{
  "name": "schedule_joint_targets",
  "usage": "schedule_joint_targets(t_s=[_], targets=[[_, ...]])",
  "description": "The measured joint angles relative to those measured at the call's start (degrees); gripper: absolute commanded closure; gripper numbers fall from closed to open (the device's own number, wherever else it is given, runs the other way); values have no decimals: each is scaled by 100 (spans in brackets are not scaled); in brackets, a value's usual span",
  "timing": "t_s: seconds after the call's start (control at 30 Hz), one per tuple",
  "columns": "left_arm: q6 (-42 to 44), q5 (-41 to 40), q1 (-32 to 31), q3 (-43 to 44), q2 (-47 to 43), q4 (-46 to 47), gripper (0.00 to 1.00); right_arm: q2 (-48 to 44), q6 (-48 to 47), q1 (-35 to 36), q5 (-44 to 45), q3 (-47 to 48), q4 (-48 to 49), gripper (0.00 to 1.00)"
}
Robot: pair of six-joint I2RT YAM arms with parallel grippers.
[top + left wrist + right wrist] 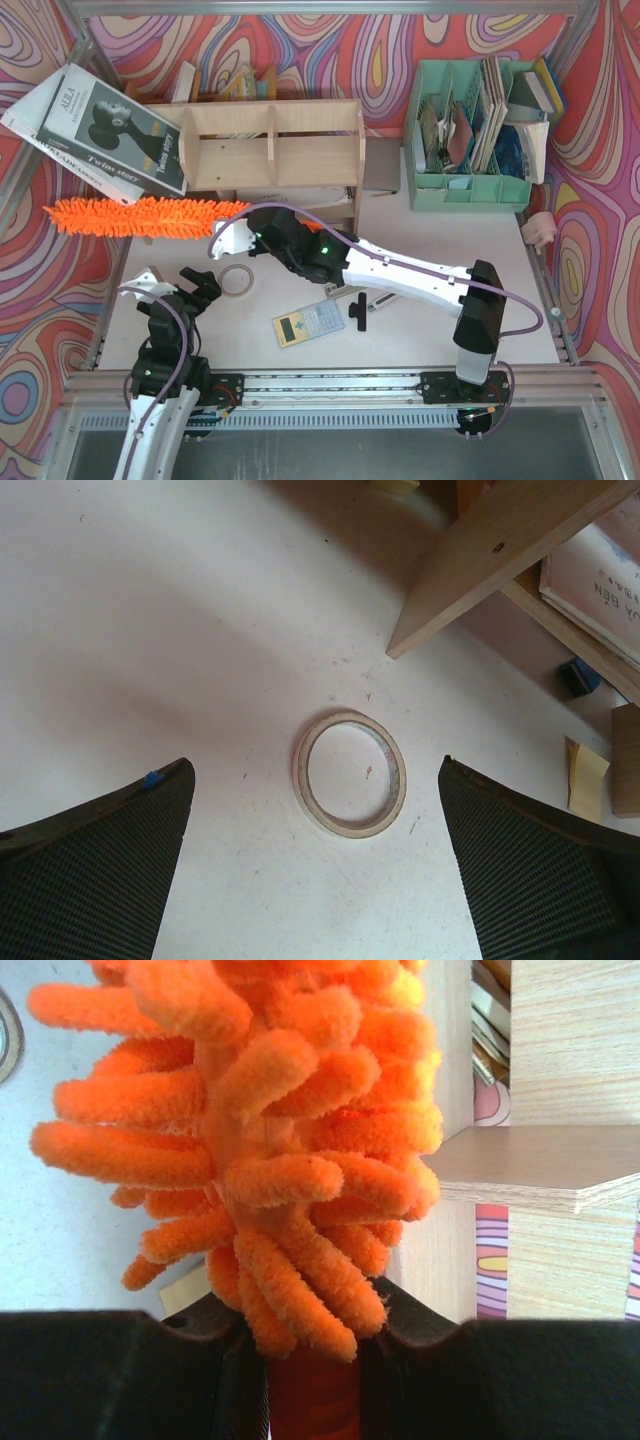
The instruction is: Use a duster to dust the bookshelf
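Observation:
The bookshelf (270, 140) is a low light plywood unit at the back centre, and one of its boards (540, 1165) shows at the right of the right wrist view. The duster (140, 215) is held up in front of the shelf's left end, with its fluffy orange head reaching left past the side panel. My right gripper (235, 235) is shut on the duster's orange handle (310, 1400) just below the fluff (270, 1140). My left gripper (185, 285) hovers open near the front left, with nothing between its fingers (100, 870).
A tape ring (350, 773) lies on the table under the left gripper. A calculator (310, 323) and a small black object (358, 310) lie at front centre. Books (100, 125) lean at the shelf's left. A mint-green organiser (470, 130) stands at back right.

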Motion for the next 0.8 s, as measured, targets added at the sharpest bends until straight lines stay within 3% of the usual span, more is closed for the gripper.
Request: schedule_joint_targets(t_s=[0.43,0.8], targets=[[0,-2,0,0,-85,-4,2,-50,308,-540,-192,-334,-98,100],[0,-2,-2,0,-83,-7,2,-103,450,-442,-223,-540,-122,100]])
